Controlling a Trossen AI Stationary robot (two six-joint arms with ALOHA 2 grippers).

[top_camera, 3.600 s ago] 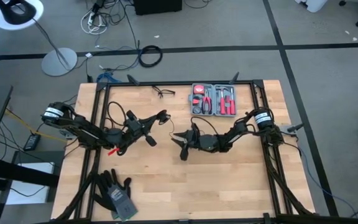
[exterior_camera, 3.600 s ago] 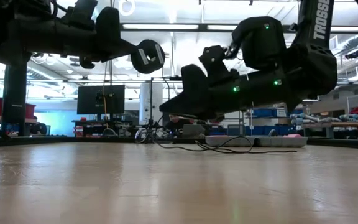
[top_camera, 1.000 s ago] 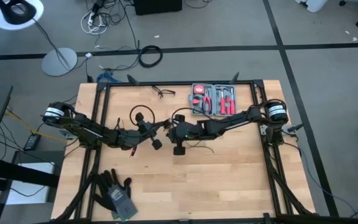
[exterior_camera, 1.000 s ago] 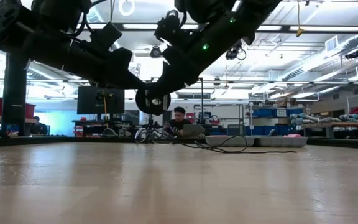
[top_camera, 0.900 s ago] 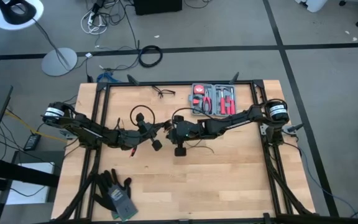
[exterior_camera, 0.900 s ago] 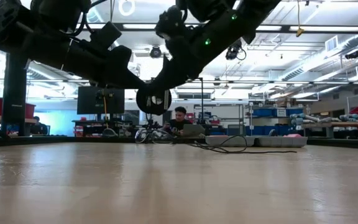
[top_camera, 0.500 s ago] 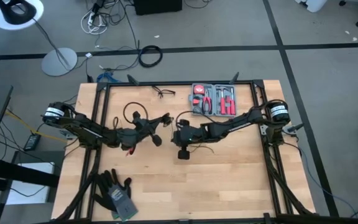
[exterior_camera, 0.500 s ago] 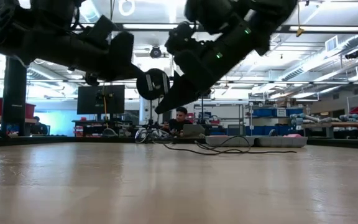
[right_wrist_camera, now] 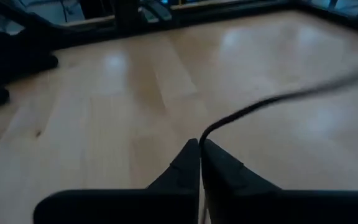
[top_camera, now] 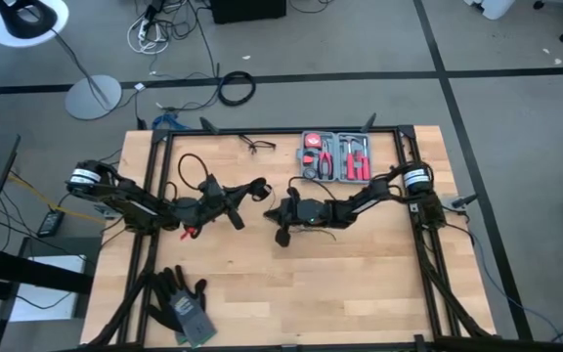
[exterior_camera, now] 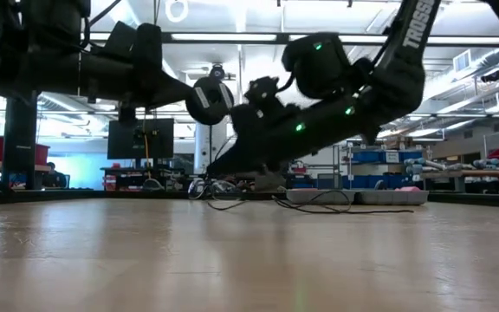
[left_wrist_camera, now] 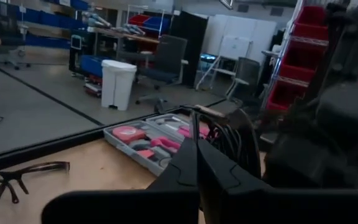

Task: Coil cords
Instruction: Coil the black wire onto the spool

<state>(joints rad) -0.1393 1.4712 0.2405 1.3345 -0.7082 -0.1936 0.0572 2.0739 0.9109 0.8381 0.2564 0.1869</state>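
The cord is a very thin black cable. One loop of it (top_camera: 192,166) arches over my left arm, and a strand (right_wrist_camera: 278,98) runs off from my right gripper. My left gripper (top_camera: 262,186) points level toward the table's right, above mid-table, and is shut on the cord (left_wrist_camera: 194,118). My right gripper (top_camera: 274,211) faces it from the right, slanting down close over the wood, also shut on the cord. In the low view the right gripper (exterior_camera: 217,171) hangs lower than the left arm (exterior_camera: 145,78). A cable (exterior_camera: 319,206) lies on the far tabletop. My left gripper pinches the thin cord (left_wrist_camera: 194,122) between its shut fingertips, which point level toward the table's right. The strand hangs down from the tips, clear of the table. Several dark strands (left_wrist_camera: 236,142) show just beyond; whether they touch the fingers I cannot tell. My right gripper pinches the cord (right_wrist_camera: 204,134) at its fingertips. The fingers slant down toward the table's left. From the tips the cord bends away in a curve above the wood, clear of the table there.
An open grey case of red-handled tools (top_camera: 336,156) lies at the far edge, with dark-rimmed glasses (top_camera: 256,145) to its left. Black gloves (top_camera: 182,303) lie at the near left corner. Black frame rails (top_camera: 154,235) run along both sides of the table.
My right gripper has sunk toward the table, drawn back toward the right edge and rolled, now slanting down. My left gripper has rolled and drawn slightly back toward the left edge. The two grippers, close together before, now stand apart. The cord loop over the left arm has shifted left.
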